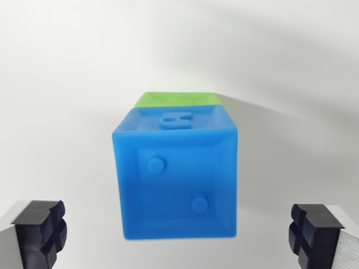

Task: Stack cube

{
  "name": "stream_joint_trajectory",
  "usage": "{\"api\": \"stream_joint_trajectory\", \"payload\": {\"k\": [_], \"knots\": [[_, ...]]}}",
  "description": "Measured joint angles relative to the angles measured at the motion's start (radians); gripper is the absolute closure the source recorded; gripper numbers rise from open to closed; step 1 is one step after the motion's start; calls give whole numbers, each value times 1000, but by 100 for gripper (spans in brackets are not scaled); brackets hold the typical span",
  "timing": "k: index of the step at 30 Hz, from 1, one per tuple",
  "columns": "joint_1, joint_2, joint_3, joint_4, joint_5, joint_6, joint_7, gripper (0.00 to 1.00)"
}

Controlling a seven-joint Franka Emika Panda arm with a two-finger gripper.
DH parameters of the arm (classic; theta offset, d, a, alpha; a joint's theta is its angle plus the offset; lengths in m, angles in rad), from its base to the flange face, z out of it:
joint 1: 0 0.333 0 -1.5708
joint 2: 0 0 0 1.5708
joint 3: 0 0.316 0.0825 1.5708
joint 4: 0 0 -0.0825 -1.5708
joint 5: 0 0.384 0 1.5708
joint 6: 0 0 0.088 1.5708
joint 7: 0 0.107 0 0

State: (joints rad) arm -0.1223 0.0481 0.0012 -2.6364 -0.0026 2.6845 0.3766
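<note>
A blue cube [176,179] fills the middle of the wrist view, its top face showing two raised dots and a side face a raised figure. Beneath it a green cube [175,99] peeks out, only a strip of its side visible; the blue cube is stacked on it. My gripper [179,235] is open, its two dark padded fingertips [40,230] at the bottom corners, one on each side of the blue cube and well apart from it. Nothing is held between them.
A plain white surface [67,84] surrounds the cubes on all sides. A soft shadow falls to the wrist view's right of the cubes.
</note>
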Motion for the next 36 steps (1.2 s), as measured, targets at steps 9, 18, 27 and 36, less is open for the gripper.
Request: {"api": "stream_joint_trajectory", "payload": {"k": [9, 18, 27, 36], "knots": [[0, -101, 0, 3, 0, -103, 0, 0], [0, -189, 0, 22, 0, -210, 0, 0], [0, -273, 0, 56, 0, -328, 0, 0], [0, -337, 0, 101, 0, -435, 0, 0]]}}
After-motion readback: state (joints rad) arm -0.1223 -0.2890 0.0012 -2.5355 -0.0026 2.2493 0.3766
